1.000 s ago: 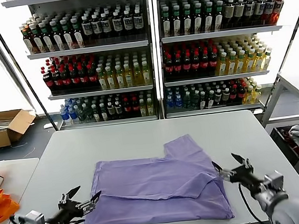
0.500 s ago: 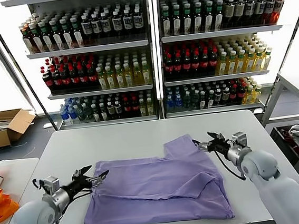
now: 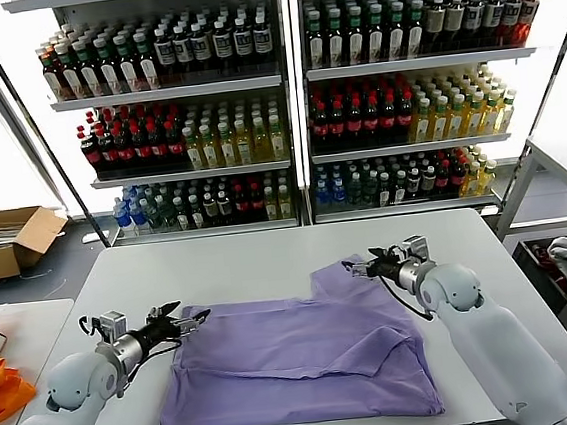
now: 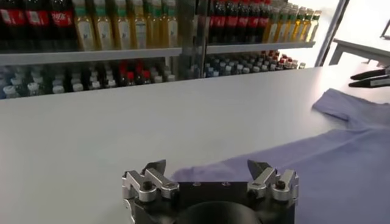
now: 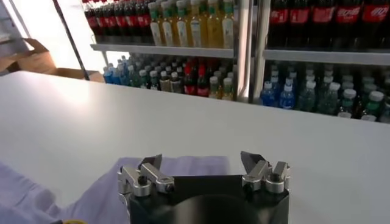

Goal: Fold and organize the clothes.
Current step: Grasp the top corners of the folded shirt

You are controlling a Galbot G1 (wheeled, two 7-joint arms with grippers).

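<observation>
My left fingers [image 3: 191, 318] and right fingers [image 3: 355, 267] stood wide, empty, at the lavender T-shirt's [image 3: 297, 357] 2 far corners.

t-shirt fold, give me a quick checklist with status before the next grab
1. Left gripper open: ok, jaws spread.
2. Right gripper open: ok, jaws spread.
3. Left gripper lined up with the lavender T-shirt: ok, it hovers at the shirt's far left corner.
4. Right gripper lined up with the sleeve: ok, it sits at the sleeve's far edge.
5. Either gripper already holding fabric: not ok, nothing between the fingers.
6. Shirt lying flat on the white table: ok, partly folded, a few creases.
</observation>
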